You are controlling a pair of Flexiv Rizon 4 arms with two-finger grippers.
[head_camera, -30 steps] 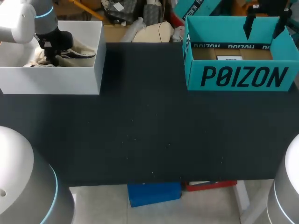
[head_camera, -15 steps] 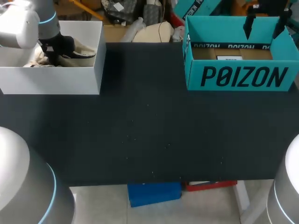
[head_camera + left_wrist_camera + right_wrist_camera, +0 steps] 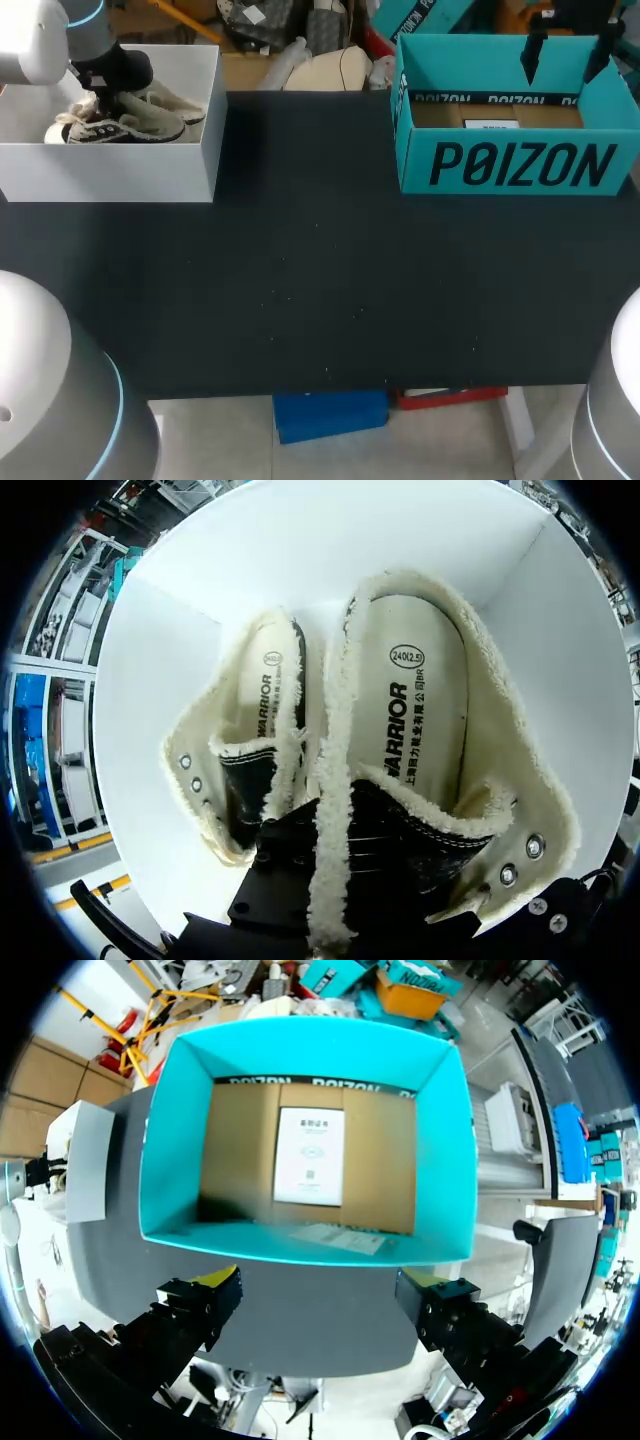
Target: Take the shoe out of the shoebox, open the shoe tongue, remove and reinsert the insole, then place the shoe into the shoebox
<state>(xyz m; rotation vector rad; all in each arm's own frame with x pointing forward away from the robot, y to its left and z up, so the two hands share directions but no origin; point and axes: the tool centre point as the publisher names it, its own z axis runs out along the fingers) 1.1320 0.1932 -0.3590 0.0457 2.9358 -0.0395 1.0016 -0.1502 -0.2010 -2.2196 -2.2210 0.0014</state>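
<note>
- 2 black shoes with fluffy cream lining lie side by side in a smooth white box on the dark bench: the near shoe and the far shoe.
- The left pincer sits at the near shoe's fleecy collar; it grips it.
- The right pincer hangs spread wide over the teal cardboard box, holding nothing.

Glossy white arms with blue rings, black yellow-tipped fingers.

Table black, faint pale specks. Shoes black, cream fleece lining, cream insoles with black print, silver eyelets. Their box white. Other box teal, black lettering, brown inside. Right gripper black, yellow-tipped.
</note>
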